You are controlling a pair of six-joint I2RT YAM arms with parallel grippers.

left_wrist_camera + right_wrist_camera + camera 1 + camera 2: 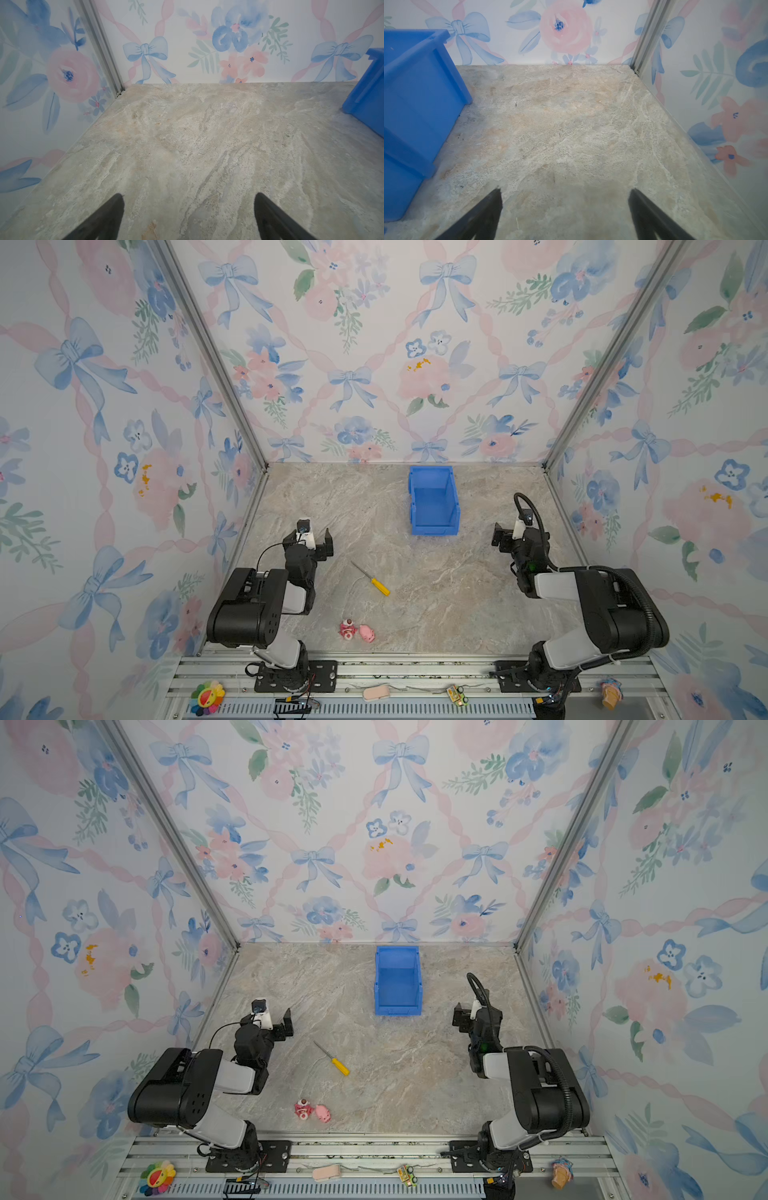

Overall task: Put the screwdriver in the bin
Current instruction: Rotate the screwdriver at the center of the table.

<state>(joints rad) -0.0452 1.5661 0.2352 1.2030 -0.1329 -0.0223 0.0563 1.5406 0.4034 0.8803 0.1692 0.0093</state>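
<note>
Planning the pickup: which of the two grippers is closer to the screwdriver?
The left gripper. The screwdriver lies on its half of the table, while the right gripper is farther off, to the right of the bin.

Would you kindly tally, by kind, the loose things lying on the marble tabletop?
bin: 1
screwdriver: 1
small pink toys: 2, a darker toy and a paler toy
Total: 4

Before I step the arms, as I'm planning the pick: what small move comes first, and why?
Probably swing the left gripper toward the screwdriver: it lies flat on the table nearer that arm, and those jaws stand open and empty.
</note>
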